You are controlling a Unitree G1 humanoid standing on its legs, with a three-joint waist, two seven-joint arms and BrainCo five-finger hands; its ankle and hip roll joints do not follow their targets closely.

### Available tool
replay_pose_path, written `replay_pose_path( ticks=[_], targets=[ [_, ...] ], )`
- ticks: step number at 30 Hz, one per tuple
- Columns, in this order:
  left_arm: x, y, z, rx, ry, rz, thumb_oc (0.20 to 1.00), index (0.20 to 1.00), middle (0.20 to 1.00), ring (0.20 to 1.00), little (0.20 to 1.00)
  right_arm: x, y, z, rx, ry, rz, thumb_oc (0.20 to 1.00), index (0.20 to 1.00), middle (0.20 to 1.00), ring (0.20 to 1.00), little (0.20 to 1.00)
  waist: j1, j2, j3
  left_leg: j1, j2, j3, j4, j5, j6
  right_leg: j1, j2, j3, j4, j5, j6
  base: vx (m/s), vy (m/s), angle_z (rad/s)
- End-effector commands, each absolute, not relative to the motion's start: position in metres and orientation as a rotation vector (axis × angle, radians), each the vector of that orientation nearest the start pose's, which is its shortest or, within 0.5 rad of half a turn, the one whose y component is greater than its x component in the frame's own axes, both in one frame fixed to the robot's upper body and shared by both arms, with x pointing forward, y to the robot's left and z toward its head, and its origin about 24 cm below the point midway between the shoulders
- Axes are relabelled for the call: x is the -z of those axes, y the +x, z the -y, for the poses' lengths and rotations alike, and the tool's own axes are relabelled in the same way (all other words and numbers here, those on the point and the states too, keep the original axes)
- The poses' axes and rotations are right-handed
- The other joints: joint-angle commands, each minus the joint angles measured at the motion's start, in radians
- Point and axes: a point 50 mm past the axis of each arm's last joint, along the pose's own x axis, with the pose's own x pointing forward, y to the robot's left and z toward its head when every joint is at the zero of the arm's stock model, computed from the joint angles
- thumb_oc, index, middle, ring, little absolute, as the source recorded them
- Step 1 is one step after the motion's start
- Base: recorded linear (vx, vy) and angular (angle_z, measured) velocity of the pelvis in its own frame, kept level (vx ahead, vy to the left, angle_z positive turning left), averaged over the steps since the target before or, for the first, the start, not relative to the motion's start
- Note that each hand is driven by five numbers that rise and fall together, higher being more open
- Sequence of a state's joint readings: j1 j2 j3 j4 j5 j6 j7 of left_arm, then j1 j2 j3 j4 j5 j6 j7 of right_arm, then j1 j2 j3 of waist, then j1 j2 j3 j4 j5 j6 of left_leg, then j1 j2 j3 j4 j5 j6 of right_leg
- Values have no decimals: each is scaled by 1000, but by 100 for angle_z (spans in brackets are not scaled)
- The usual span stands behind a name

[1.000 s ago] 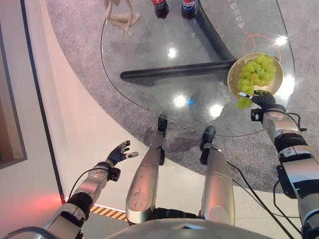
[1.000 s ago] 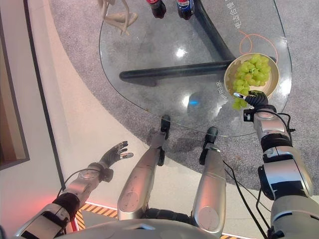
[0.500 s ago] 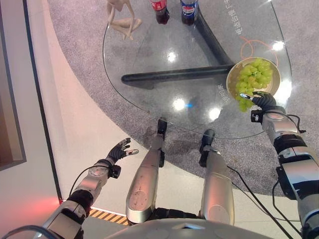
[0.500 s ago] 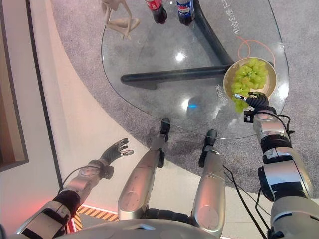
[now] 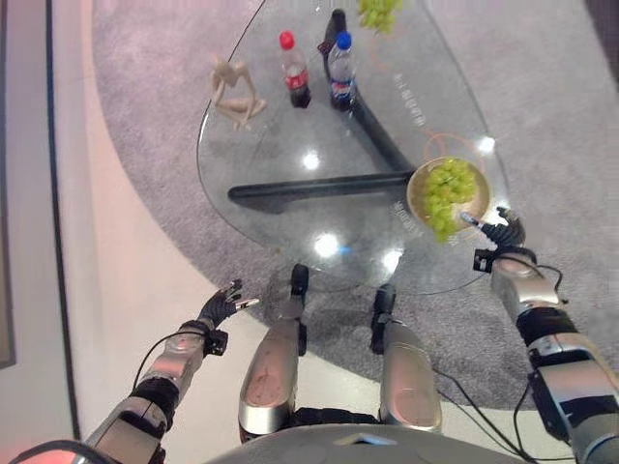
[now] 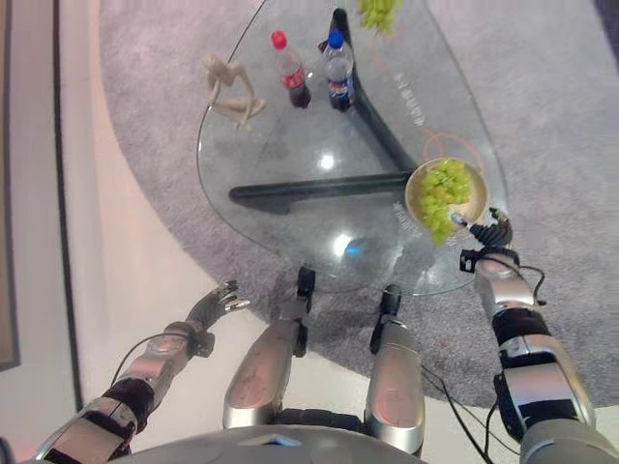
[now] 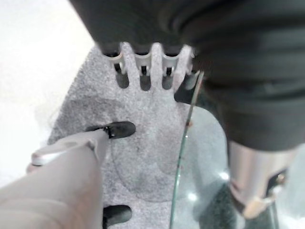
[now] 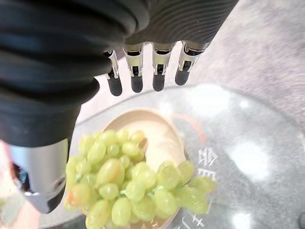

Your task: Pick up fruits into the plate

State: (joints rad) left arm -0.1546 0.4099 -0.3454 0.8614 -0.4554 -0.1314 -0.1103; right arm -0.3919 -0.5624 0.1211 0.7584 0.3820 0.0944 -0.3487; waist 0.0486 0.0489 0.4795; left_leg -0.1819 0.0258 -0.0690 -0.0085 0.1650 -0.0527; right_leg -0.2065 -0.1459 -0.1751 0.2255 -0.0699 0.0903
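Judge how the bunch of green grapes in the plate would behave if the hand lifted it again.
The grapes look like a loose cluster, so they would probably sag and swing rather than hold shape. Some hang over the rim of the plate, so a nudge might spill them onto the glass table. Single grapes would likely roll.

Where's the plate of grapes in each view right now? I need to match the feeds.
Left eye view: plate at the glass table's right edge, just beyond the right hand.
Right eye view: same spot.
Right wrist view: plate under the grapes.
Left wrist view: no plate.
Shared landmark: the grapes.
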Motion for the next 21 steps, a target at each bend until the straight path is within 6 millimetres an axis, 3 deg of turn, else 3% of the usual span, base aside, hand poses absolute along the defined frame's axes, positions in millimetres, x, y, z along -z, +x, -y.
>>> replay_pose_path(
  ticks=[1, 2, 4, 7, 9, 11, 13, 18, 21],
  targets=[
    [101, 199, -235, 26, 66, -705, 1000, 1000, 1000, 1000, 1000, -12, 280, 314, 535, -252, -354, 1000, 1000, 1000, 1000, 1000, 3, -44, -99, 64, -59, 80, 76, -173, 33, 58, 55, 18, -135, 107, -15, 68, 1, -2],
    [102, 197, -236, 22, 64, -709, 1000, 1000, 1000, 1000, 1000, -9, 278, 314, 526, -248, -359, 1000, 1000, 1000, 1000, 1000, 3, -45, -103, 68, -59, 81, 75, -174, 33, 63, 55, 18, -138, 107, -14, 160, 10, 0],
    [119, 174, -238, -16, 40, -821, 1000, 1000, 1000, 1000, 1000, 31, 251, 297, 433, -182, -472, 1000, 1000, 1000, 1000, 1000, -1, -67, -169, 123, -58, 85, 56, -182, 34, 123, 56, 20, -160, 103, -10, 182, 16, 1],
    [132, 154, -238, -31, 6, -922, 1000, 1000, 1000, 1000, 1000, 66, 226, 275, 334, -67, -594, 1000, 1000, 1000, 1000, 1000, -5, -79, -216, 160, -57, 88, 46, -187, 37, 159, 57, 23, -167, 99, -9, 147, 32, 3],
    [144, 133, -233, -17, 8, -1015, 1000, 1000, 1000, 1000, 1000, 102, 196, 244, 226, 104, -736, 1000, 1000, 1000, 1000, 1000, -6, -83, -262, 199, -58, 90, 31, -192, 40, 198, 59, 23, -177, 94, -9, 179, 48, 5],
    [152, 116, -232, -10, 11, -1089, 1000, 1000, 1000, 1000, 1000, 123, 171, 227, 124, 181, -841, 1000, 1000, 1000, 1000, 1000, -7, -83, -288, 231, -62, 88, 15, -193, 43, 227, 62, 25, -185, 89, -10, 147, 61, 3],
    [155, 109, -230, -14, -9, -1120, 1000, 1000, 1000, 1000, 1000, 133, 157, 223, 106, 191, -901, 1000, 1000, 1000, 1000, 1000, -8, -82, -299, 248, -64, 89, 6, -195, 45, 242, 64, 28, -188, 86, -10, 78, 52, 3],
    [163, 87, -223, -14, -45, -1217, 1000, 1000, 1000, 1000, 1000, 164, 93, 208, 63, 260, -1196, 1000, 1000, 1000, 1000, 1000, -12, -62, -336, 306, -70, 94, -23, -204, 54, 297, 65, 27, -207, 76, -15, 58, 78, 2],
    [165, 82, -219, -19, -73, -1237, 1000, 1000, 1000, 1000, 1000, 170, 75, 207, 104, 268, -1293, 1000, 1000, 1000, 1000, 1000, -16, -53, -344, 320, -72, 97, -30, -205, 57, 309, 65, 31, -212, 75, -16, 12, 64, -4]
  ],
)
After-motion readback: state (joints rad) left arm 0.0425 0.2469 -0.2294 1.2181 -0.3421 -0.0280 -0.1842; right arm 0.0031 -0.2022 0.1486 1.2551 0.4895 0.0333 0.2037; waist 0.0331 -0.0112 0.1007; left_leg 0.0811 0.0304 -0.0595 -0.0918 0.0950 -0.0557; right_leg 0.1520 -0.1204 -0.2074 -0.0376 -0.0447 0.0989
